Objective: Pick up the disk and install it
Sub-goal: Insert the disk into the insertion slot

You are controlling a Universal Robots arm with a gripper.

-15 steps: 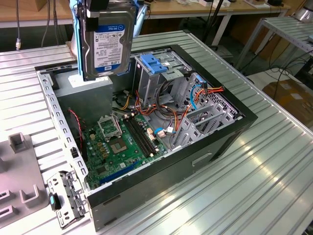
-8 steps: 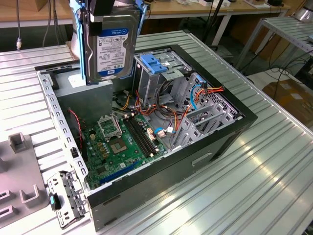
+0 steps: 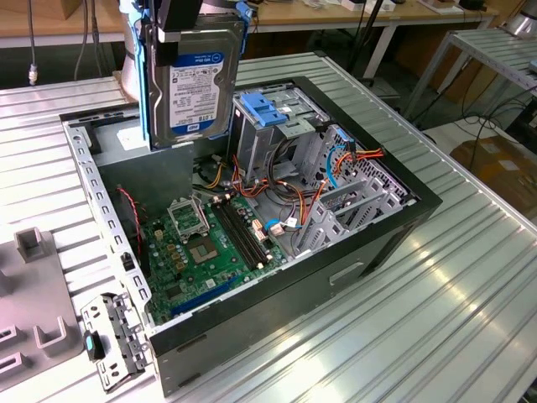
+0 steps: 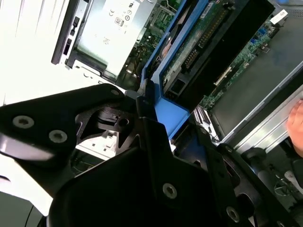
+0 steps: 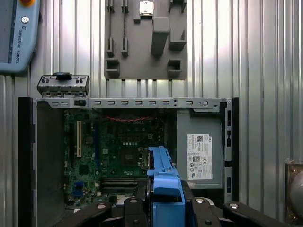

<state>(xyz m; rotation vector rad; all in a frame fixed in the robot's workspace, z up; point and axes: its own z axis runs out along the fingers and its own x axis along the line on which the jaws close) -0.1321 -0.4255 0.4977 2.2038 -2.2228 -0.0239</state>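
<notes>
Open computer case — motherboard inside; grey fixture nearby.

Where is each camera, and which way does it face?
Exterior view: off the arm, angled down at the open case; the gripper holds the disk above it.
First wrist view: on the arm, straight down into the case, past gripper and disk.
Second wrist view: close along the gripper's body and disk.
All three share the disk.

One disk, one computer case, one motherboard.
</notes>
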